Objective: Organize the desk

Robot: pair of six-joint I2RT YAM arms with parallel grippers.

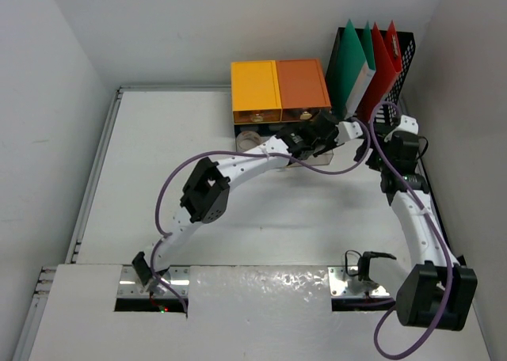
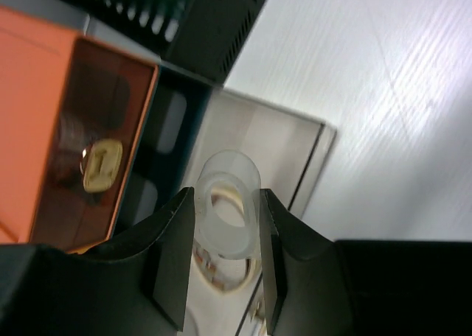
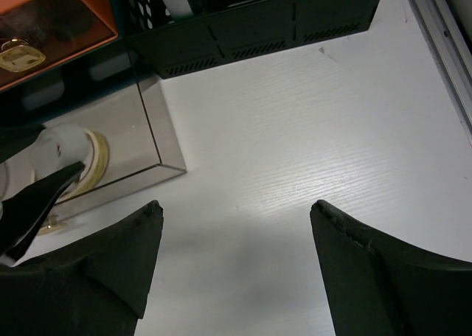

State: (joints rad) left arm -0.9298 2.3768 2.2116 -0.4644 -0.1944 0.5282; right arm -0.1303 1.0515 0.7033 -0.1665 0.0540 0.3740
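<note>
At upper centre of top view, pinching translucent tape ring [image 2: 227,229] with left gripper [image 2: 225,197], jaws narrowed onto ring's sides. Hanging over open clear drawer [image 2: 274,144], beside orange box [image 2: 37,115] at left of wrist frame. Showing desk [image 2: 383,93] across right half of that frame, off to side of jaws. At upper right of top view, spreading right gripper [image 3: 236,214] wide, holding nothing. Framing bare desk directly between its fingers, black file rack [image 3: 258,26] crossing top of frame.

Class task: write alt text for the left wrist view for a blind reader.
The left gripper grips a translucent ring over a clear tray. An orange box sits at picture left, the white desk at picture right.
</note>
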